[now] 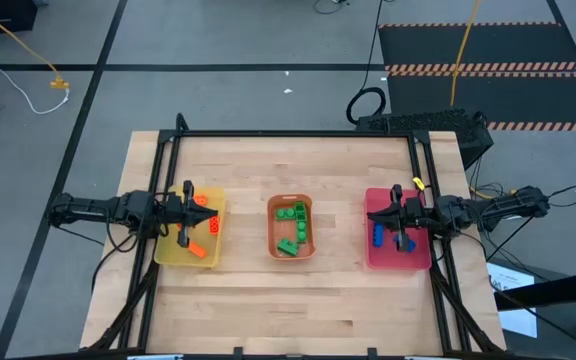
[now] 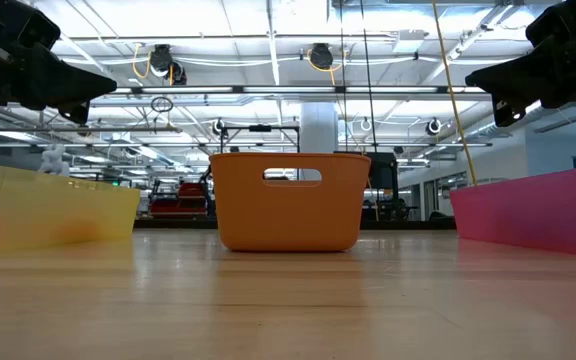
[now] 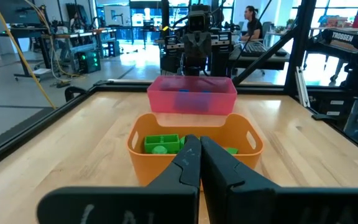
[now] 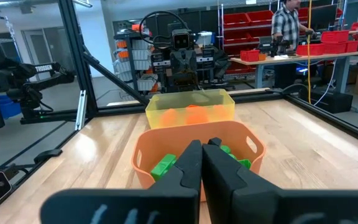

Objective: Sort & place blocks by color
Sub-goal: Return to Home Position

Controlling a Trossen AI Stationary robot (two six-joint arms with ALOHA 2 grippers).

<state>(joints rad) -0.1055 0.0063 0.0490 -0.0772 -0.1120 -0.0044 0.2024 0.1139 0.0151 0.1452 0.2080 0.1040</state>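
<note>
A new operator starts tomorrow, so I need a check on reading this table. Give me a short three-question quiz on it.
1. True or false: the green blocks lie in the orange tray.
2. Which tray holds the blue blocks? A yellow, B orange, C pink.
3. Fill in: the left gripper, over the yellow tray, and the right gripper, over the pink tray, both have fingers ___.
Key: 1 true; 2 C; 3 shut.

Translucent yellow tray [image 1: 173, 255] carries orange blocks [image 1: 211, 226] — bright against it. The orange tray [image 1: 271, 225] holds green blocks [image 1: 290, 213]. The pink tray [image 1: 413, 258] shows blue blocks [image 1: 378, 236]. Under it all is a pale wood-grain table [image 1: 288, 300] — grey floor [image 1: 218, 100] beyond, with orange-and-white striped tape [image 1: 483, 69].
</note>
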